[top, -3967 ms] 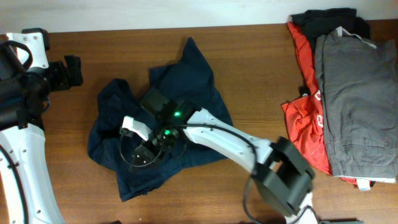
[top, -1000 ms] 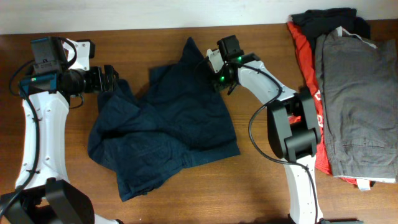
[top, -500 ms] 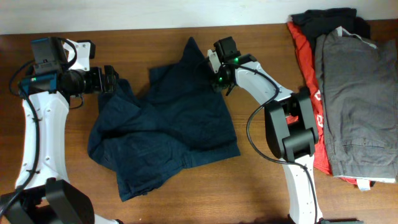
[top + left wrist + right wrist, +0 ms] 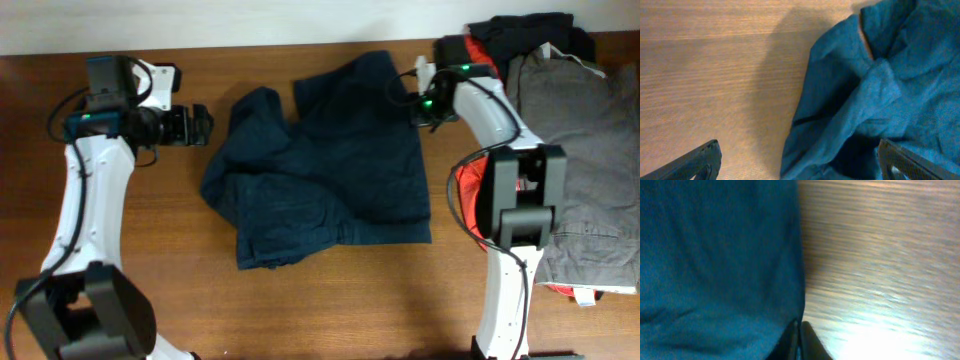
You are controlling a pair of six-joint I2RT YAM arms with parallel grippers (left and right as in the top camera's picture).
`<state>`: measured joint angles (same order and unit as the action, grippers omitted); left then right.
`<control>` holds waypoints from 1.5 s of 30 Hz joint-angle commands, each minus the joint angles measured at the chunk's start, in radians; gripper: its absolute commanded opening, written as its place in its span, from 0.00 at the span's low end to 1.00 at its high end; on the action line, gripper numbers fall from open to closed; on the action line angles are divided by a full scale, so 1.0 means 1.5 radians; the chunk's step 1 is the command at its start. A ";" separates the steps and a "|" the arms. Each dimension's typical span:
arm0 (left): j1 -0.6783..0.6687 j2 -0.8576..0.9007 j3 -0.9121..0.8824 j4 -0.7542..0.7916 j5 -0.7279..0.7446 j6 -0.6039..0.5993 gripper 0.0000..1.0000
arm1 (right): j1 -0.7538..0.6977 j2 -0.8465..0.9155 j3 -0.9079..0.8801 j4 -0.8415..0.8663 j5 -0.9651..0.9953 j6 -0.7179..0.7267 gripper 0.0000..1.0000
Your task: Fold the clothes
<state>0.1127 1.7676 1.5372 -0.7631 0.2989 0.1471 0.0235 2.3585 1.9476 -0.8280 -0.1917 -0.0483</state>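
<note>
The dark navy shorts lie rumpled on the wooden table, left part bunched, right part flatter. My left gripper is open at the shorts' upper left edge. In the left wrist view its fingers spread wide high above the table. My right gripper is at the shorts' upper right edge. In the right wrist view its fingers are shut, pinching the hem of the shorts.
A pile at the right holds grey trousers, a red-orange garment and a black garment. My right arm's base stands against this pile. The table's far edge runs just behind the shorts.
My right gripper has moved right with the hem in it, dragging the shorts right and towards the far edge. My left gripper followed to the right.
</note>
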 commanded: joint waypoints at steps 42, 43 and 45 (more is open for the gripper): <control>-0.052 0.145 0.130 0.066 -0.314 -0.128 0.01 | 0.063 -0.031 0.009 -0.069 -0.097 -0.022 0.49; -0.041 0.145 0.130 0.061 -0.323 -0.136 0.01 | 0.063 -0.031 0.009 -0.069 -0.097 -0.022 0.49; -0.019 0.145 0.130 0.059 -0.338 -0.139 0.01 | 0.063 -0.031 0.009 -0.068 -0.096 -0.022 0.49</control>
<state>0.0383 2.0117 1.7149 -0.6727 -0.1089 0.0124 0.1188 2.3535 1.9495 -0.9287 -0.3279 -0.0788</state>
